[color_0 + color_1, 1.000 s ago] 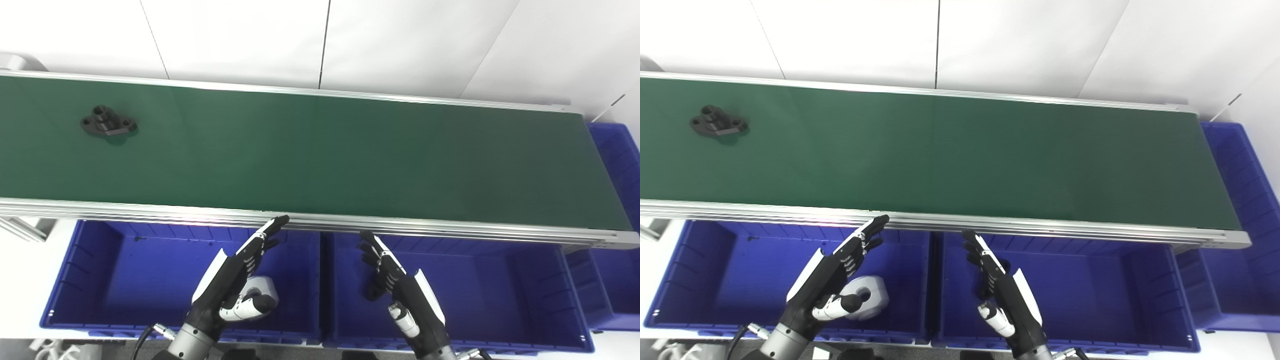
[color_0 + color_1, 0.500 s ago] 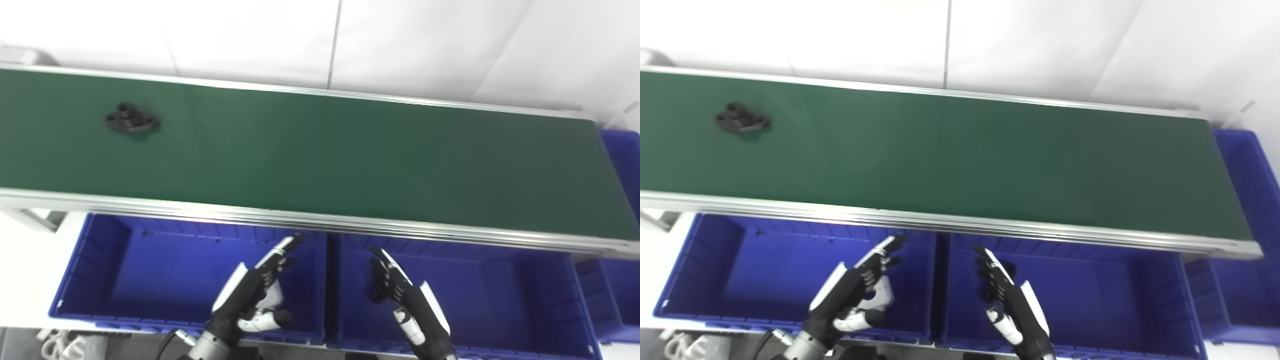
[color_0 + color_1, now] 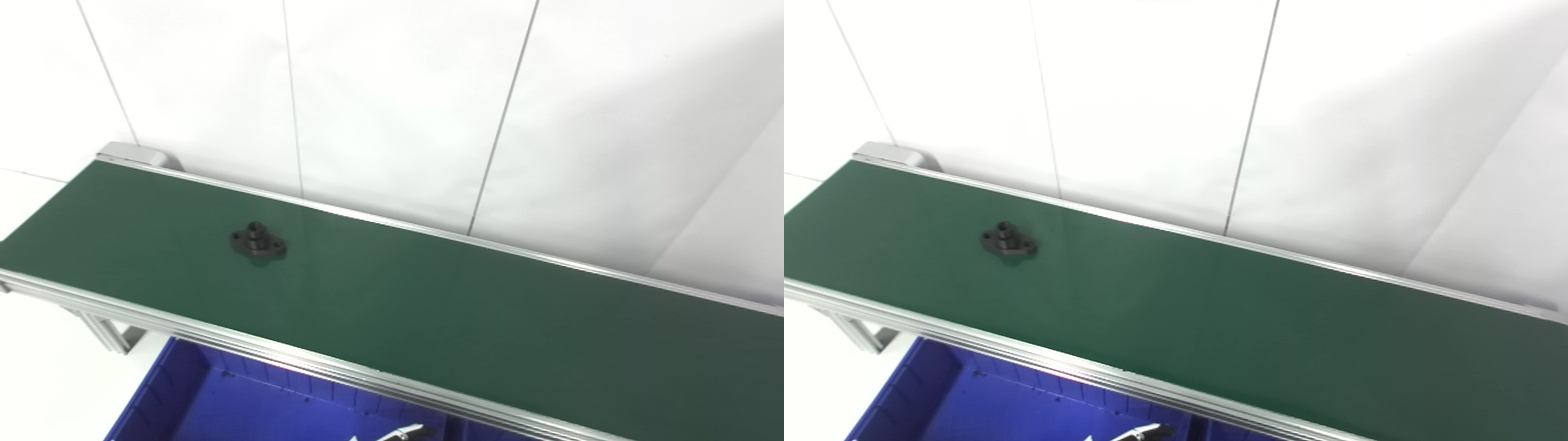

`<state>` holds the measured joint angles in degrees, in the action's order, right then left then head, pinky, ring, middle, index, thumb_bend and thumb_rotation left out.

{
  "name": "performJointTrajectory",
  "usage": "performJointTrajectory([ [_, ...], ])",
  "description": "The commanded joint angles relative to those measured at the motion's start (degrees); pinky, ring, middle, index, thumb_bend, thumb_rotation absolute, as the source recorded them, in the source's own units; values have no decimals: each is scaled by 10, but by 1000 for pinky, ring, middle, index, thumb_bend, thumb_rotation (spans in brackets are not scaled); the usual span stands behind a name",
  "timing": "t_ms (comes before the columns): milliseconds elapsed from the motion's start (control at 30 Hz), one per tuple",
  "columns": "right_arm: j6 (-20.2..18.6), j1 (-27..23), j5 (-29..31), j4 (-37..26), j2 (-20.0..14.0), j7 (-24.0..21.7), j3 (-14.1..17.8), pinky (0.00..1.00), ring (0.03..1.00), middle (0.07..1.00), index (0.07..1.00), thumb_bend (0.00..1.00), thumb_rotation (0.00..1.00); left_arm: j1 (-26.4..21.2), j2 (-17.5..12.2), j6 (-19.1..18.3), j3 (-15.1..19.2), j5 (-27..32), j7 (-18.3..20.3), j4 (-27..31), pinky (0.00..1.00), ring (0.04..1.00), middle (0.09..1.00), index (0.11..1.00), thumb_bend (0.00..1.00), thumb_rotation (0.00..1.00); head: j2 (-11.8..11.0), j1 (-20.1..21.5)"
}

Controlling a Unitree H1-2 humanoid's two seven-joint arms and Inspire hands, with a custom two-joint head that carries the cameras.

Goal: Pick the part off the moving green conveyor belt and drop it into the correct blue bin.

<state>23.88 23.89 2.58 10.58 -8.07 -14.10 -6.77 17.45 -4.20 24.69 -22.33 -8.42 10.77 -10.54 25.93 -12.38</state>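
A black flanged part [image 3: 258, 241] with a raised hub lies on the green conveyor belt [image 3: 490, 318], towards its left end; it also shows in the right eye view [image 3: 1009, 241]. Only one pale fingertip of my left hand [image 3: 404, 432] shows at the bottom edge, over the blue bin [image 3: 184, 392] below the belt's near rail. It is far from the part, and I cannot tell whether the hand is open or shut. My right hand is out of view.
The belt's aluminium rail [image 3: 245, 349] runs along the near side, with a support leg [image 3: 107, 331] at the left. A white panelled wall [image 3: 392, 110] stands right behind the belt. The belt's left end roller [image 3: 131, 153] is visible.
The camera has swung up and to the left, so both hands and most of the bins have dropped out of the picture. The part sits slightly nearer the wall seam than before.
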Motion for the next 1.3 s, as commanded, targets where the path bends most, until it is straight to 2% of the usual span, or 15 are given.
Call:
performJointTrajectory([
  [0,30,-4,7,-2,1,-15,9,966,980,1000,975,1000,959,-11,9,22,-10,-4,-16,3,773,901,907,837,953,770,-4,-8],
  [167,30,-5,7,2,5,-29,21,965,981,1000,984,1000,957,-14,6,22,-21,-7,-28,2,766,898,901,830,948,775,-5,-17],
  [367,30,-3,3,-5,10,-34,28,944,976,1000,994,997,953,-14,3,22,-23,-7,-26,8,757,901,902,830,944,768,2,-16],
  [633,30,-1,5,-14,14,-42,34,954,981,1000,1000,976,927,-18,1,22,-25,-8,-33,7,750,900,903,827,957,781,12,1],
  [800,30,21,-7,-73,9,-37,27,937,970,998,961,964,875,-24,1,22,-22,4,-21,9,766,914,913,834,955,772,28,38],
  [967,30,38,-1,-151,7,-35,32,918,931,943,932,1000,824,-28,2,22,-20,9,-19,13,798,925,926,849,957,771,38,68],
  [1200,30,51,9,-242,11,-25,38,897,912,920,922,1000,801,-31,-2,22,-19,23,-14,16,820,930,934,867,956,773,44,91],
  [1267,30,53,8,-263,13,-18,43,918,915,922,929,1000,784,-31,-3,22,-17,25,-11,17,821,933,937,870,965,775,45,97],
])
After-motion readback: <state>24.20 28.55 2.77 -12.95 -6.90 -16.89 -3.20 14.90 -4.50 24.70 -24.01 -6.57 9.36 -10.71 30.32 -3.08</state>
